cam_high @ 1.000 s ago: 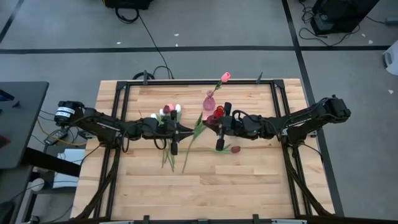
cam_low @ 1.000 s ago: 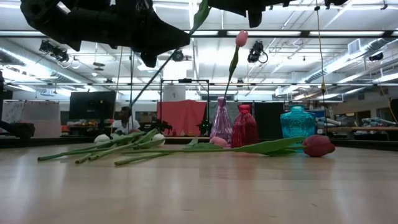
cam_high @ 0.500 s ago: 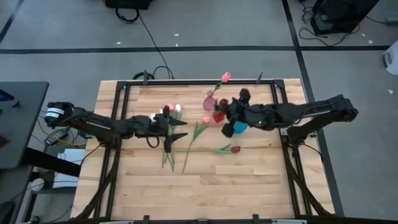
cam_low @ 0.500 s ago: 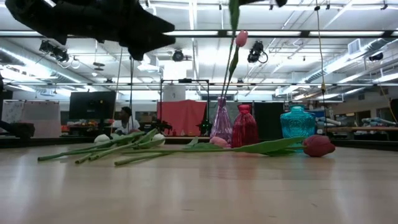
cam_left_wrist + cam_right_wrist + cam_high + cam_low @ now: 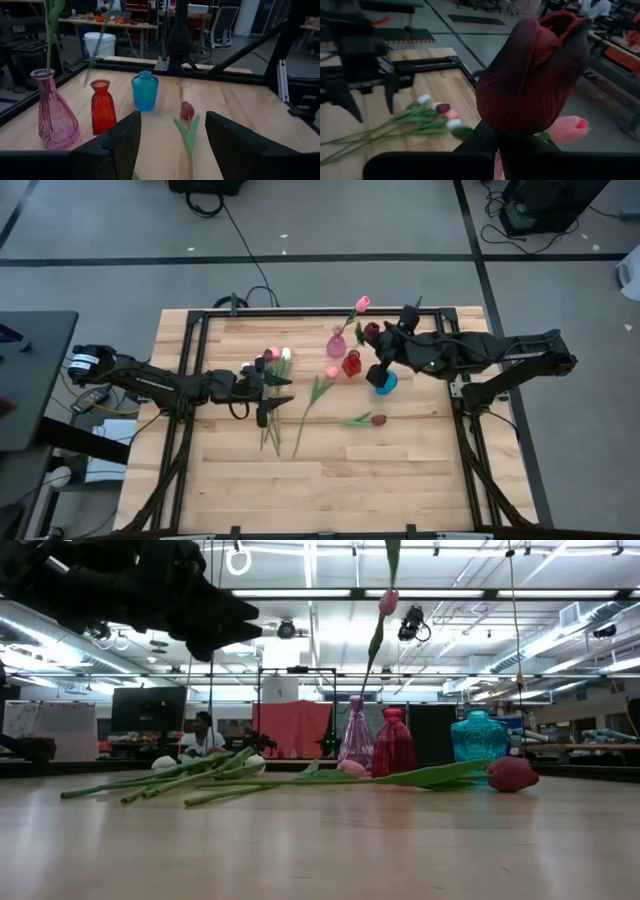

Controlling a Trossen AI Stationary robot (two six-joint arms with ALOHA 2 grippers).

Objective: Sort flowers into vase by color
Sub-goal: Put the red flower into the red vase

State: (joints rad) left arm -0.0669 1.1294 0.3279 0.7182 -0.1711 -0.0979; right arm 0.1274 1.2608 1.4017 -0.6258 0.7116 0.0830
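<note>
My right gripper (image 5: 384, 346) is above the vases at the table's far side, shut on a dark red tulip (image 5: 372, 330), whose head fills the right wrist view (image 5: 535, 75). My left gripper (image 5: 269, 398) is open and empty above the bunch of white, pink and dark tulips (image 5: 272, 380) that lies flat on the table. A pink vase (image 5: 337, 340) holds one pink tulip (image 5: 362, 302). A red vase (image 5: 351, 364) and a blue vase (image 5: 383, 383) stand beside it. A pink tulip (image 5: 331, 371) and a dark red tulip (image 5: 378, 420) lie loose on the table. My right gripper holds the dark red tulip right below its head (image 5: 506, 131), pinched between the two fingers (image 5: 482, 139); the head itself hides the stem in the jaws. The head stands past the fingertips. The stem and a leaf (image 5: 391, 554) hang down, clear of the table and vases.
The three vases stand close together at the far middle, also in the left wrist view (image 5: 102, 106). The pink tulip's stem (image 5: 376, 640) rises high out of the pink vase beside the held flower. The table's near half (image 5: 330, 490) is bare wood.
My right gripper has carried the dark red tulip up and toward the table's far right, from beside the red vase to above the vases; its stem has swung from slanting to hanging down. My left gripper has drawn back a little toward the table's left edge.
</note>
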